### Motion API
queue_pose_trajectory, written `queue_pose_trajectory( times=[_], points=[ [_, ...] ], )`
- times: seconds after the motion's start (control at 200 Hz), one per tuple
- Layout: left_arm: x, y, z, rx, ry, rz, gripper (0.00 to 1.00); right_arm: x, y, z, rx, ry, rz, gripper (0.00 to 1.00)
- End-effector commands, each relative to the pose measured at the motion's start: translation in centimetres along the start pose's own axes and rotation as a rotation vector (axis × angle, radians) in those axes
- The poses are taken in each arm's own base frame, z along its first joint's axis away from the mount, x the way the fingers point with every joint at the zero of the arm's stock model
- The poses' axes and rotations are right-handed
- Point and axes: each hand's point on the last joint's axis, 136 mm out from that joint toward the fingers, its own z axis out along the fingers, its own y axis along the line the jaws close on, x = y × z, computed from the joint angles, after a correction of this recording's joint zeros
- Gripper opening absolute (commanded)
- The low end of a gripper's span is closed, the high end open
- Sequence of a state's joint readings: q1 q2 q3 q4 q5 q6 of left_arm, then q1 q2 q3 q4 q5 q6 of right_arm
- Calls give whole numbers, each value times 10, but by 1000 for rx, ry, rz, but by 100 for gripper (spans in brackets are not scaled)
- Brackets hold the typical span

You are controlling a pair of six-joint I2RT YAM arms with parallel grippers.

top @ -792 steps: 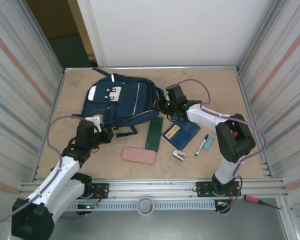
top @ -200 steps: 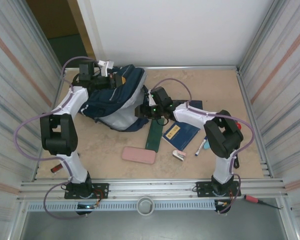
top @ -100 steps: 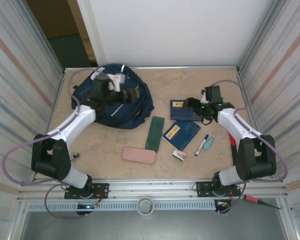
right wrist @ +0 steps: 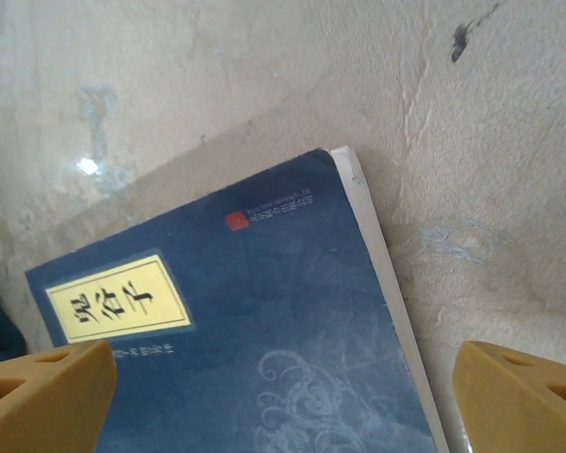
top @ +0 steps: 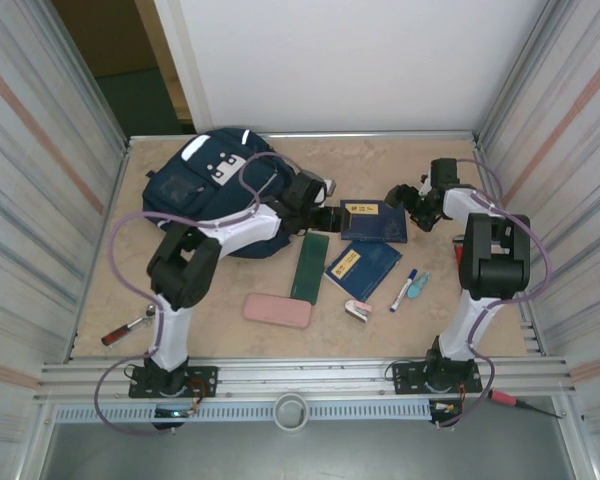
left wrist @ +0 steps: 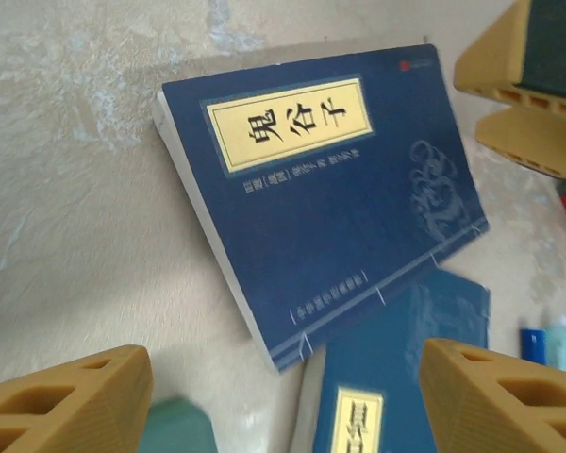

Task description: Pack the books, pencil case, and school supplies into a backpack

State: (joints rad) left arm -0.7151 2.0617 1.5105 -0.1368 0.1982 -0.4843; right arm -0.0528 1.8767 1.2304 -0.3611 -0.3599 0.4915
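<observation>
The backpack (top: 212, 188) lies at the back left, navy with white patches. One navy book (top: 373, 221) with a yellow label lies flat mid-table, and a second book (top: 362, 265) lies just in front of it. My left gripper (top: 327, 216) is open at the first book's left edge; in its wrist view the book (left wrist: 340, 189) lies ahead of the open gripper (left wrist: 283, 396). My right gripper (top: 404, 199) is open at the book's right edge, over the cover (right wrist: 264, 349). The pink pencil case (top: 277, 310) lies near the front. The marker (top: 403, 290), teal item (top: 418, 285) and pink-and-white item (top: 358, 311) lie beside the second book.
A narrow dark green box (top: 308, 266) lies between the backpack and the second book. A red-handled tool (top: 126, 328) lies at the left front by the left arm's base. Metal walls close in the table on both sides.
My left arm has left the backpack and swung right to the book's left edge, and its gripper has opened. My right arm has drawn back toward the right wall, its gripper staying by the book.
</observation>
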Motion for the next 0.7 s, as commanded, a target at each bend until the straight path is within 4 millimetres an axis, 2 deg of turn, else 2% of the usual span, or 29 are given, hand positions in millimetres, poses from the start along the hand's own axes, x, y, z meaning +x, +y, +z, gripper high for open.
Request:
queue_pose_trajectory(
  times=[0.0, 0.15, 0.235, 0.396, 0.546, 0.691],
  points=[
    [-8, 0, 19, -24, 16, -18, 74, 12, -4, 8, 9, 75, -31, 89],
    [1, 8, 49, -48, 90, -31, 73, 24, -10, 15, 15, 132, -45, 85],
    [2, 8, 60, -35, 105, -37, 70, 31, -3, 16, -36, 165, -50, 78],
    [4, -2, 76, 28, 150, -37, 57, 33, 8, 10, -135, 183, -22, 67],
    [5, -8, 84, 66, 176, -40, 46, 20, 18, -3, -294, 144, 56, 44],
    [1, -8, 83, 89, 175, -55, 40, 22, 29, -11, -357, 147, 50, 24]
  ],
)
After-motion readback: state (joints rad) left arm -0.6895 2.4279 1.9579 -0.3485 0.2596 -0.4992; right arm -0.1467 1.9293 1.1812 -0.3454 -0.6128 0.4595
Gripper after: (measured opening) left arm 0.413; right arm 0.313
